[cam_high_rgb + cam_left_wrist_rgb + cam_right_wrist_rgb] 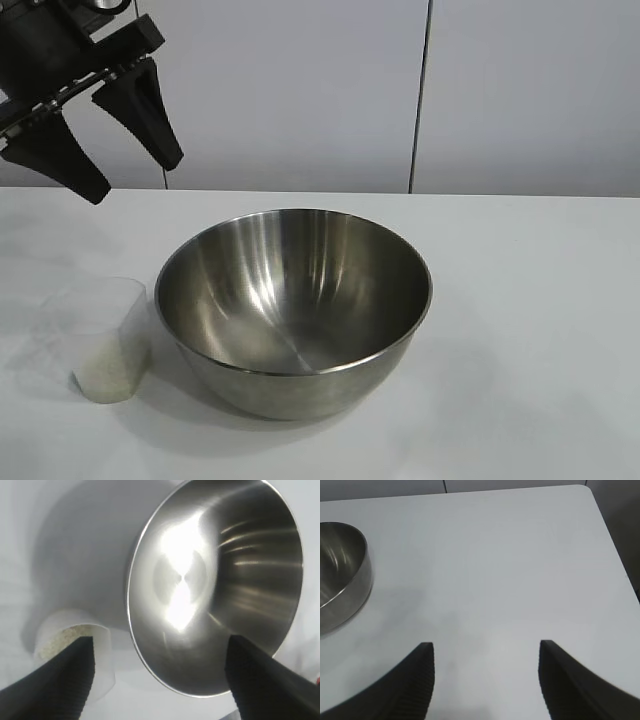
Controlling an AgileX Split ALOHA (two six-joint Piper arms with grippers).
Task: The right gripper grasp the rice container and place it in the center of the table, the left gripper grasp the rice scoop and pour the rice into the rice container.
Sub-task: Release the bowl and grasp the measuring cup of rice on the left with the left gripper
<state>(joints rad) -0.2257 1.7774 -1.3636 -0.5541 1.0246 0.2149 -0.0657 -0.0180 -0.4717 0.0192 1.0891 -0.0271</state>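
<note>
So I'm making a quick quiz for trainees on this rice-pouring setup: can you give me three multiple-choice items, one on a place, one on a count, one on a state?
1. Where is the rice scoop?
A. inside the rice container
B. on the table beside the rice container
C. held in the left hand

2. How many steel bowls are on the table?
A. one
B. two
C. three

3. What is in the rice container?
A. rice
B. water
C. nothing

Key: B, the scoop stands at the bowl's left in the exterior view. A, only one bowl shows. C, its bottom gleams bare; the rice is in the scoop.

Glossy steel rice container (293, 305), frosted plastic rice scoop (105, 340)
</note>
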